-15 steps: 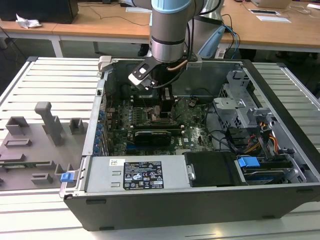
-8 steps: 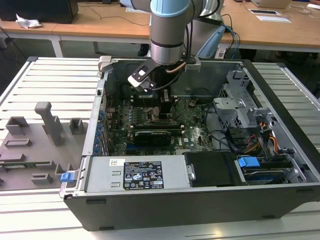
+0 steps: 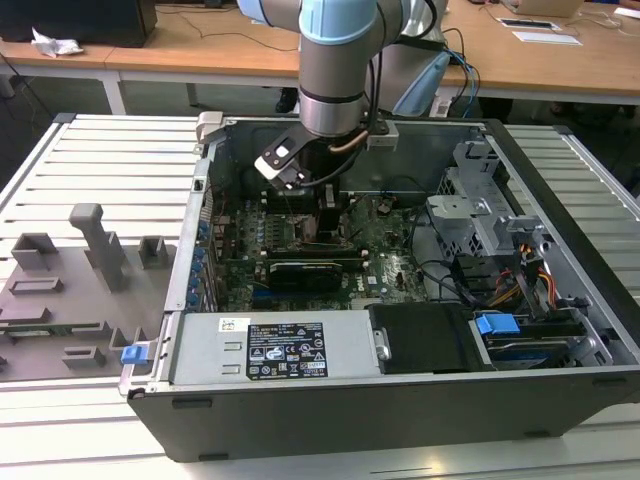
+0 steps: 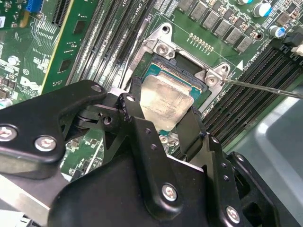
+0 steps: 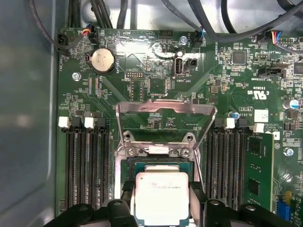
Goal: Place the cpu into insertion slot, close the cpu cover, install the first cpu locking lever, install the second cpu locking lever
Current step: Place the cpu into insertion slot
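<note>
The cpu (image 4: 165,99), a pale silver square chip, sits between the two black fingers (image 4: 130,111) of my gripper (image 4: 163,116), which is shut on it. It hangs just over the insertion slot (image 4: 163,68), the dark square socket on the green motherboard. In the first wrist view the cpu (image 5: 161,196) covers most of the slot (image 5: 156,166), with the gripper (image 5: 163,210) around it. The cpu cover (image 5: 165,109) stands open, tilted up behind the socket. A thin wire lever (image 4: 265,88) sticks out to one side. In the exterior view the gripper (image 3: 322,215) is down inside the computer case.
Long black memory slots (image 5: 85,165) flank the socket. A coin battery (image 5: 102,60) and cables (image 5: 213,19) lie beyond the cover. In the case are a power supply (image 3: 280,350) and a drive cage (image 3: 480,215). A grey fixture tray (image 3: 70,280) lies at the exterior view's left.
</note>
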`<state>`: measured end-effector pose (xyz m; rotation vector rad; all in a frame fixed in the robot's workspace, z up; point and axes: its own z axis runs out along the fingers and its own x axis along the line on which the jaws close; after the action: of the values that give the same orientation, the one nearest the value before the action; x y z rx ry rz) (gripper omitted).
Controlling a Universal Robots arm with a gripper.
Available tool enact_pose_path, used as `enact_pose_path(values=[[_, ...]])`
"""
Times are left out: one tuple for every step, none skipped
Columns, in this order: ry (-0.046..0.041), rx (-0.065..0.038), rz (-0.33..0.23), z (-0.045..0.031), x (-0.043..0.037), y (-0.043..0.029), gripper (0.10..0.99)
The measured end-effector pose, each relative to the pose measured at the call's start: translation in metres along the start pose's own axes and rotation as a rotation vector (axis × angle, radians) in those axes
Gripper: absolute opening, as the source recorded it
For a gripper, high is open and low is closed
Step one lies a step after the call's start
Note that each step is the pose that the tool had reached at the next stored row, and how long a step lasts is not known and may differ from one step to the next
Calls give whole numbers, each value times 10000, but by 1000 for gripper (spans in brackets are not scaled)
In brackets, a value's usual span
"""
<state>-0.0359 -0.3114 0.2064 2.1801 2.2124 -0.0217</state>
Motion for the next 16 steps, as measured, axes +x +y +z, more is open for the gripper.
enact_pose_path(values=[[-6, 0, 0, 12, 4, -2, 541], [-11, 0, 0, 18, 7, -3, 541], [-16, 0, 12, 29, 12, -3, 541], [-19, 2, 39, 42, 19, -3, 541], [-19, 2, 46, 56, 26, -4, 541], [-23, 3, 46, 61, 29, -3, 541], [-24, 3, 45, 61, 29, -3, 541], [-24, 3, 45, 61, 29, -3, 541], [-23, 2, 44, 62, 29, -3, 541], [-23, 2, 45, 62, 29, -3, 541], [-23, 2, 45, 63, 29, -3, 541], [-23, 2, 46, 63, 29, -3, 541], [-22, 2, 46, 64, 30, -4, 541], [-21, 1, 47, 64, 30, -6, 541], [-21, 2, 46, 64, 30, -6, 541], [-22, 2, 51, 64, 29, -7, 541]])
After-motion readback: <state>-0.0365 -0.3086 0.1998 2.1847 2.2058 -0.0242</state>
